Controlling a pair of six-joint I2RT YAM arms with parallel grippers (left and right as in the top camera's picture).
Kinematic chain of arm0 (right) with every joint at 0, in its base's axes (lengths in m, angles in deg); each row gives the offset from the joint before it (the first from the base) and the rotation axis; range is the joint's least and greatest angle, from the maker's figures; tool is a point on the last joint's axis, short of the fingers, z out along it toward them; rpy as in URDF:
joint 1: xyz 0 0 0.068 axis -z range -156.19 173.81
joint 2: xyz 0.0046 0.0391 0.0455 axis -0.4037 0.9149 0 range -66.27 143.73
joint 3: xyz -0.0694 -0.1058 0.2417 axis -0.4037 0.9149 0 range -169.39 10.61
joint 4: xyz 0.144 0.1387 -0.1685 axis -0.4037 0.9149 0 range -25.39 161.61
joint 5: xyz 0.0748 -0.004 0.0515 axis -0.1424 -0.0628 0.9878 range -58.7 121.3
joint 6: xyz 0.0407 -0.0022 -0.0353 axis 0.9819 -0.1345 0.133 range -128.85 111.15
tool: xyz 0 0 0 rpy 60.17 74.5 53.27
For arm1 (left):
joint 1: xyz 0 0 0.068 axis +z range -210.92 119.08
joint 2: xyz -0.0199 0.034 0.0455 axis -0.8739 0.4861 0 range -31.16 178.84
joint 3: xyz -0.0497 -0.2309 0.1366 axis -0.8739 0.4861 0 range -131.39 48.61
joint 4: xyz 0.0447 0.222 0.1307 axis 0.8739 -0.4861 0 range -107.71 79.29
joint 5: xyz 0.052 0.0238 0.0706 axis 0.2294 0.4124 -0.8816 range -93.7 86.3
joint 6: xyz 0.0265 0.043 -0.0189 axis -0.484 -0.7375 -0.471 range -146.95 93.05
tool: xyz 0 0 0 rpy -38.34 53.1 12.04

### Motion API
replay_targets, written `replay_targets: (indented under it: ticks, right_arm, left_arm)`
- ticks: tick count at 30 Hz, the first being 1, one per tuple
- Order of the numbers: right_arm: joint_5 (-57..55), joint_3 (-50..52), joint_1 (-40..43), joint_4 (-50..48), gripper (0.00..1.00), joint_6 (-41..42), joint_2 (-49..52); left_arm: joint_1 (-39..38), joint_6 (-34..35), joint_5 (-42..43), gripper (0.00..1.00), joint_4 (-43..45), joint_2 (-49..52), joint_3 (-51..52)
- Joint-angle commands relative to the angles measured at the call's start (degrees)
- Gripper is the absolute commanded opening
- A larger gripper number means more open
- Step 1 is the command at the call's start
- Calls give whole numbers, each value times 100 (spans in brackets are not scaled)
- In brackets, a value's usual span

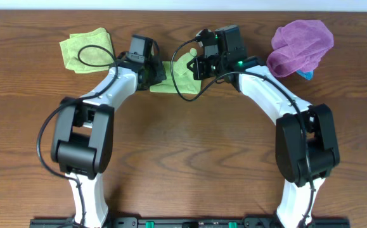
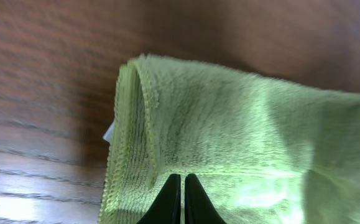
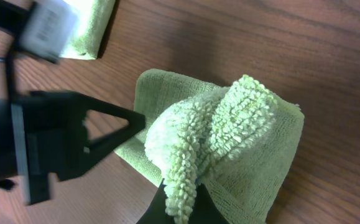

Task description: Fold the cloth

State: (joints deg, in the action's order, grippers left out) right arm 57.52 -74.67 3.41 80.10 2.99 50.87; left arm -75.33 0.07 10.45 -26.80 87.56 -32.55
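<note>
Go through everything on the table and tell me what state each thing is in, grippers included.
cloth: partly folded, flat on the table, one fold pulled up.
right gripper: shut on the cloth, pinching the raised fold.
left gripper: shut, tips at the cloth's edge.
second green cloth: folded, lying apart, far left.
purple cloth: bunched in a heap, far right.
</note>
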Motion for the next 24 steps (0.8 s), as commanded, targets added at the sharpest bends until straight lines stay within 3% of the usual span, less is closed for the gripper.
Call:
replay_targets:
  ticks: [1,24]
  right_arm:
    - [-142,-17,-103,-70,1,105,-39]
    - [-487,-260,-535,-348,1,535,579]
  left_arm:
    - [120,-284,-87,6,-17,-420,-164]
    - [586,-525,-234,6,-326,-710,-164]
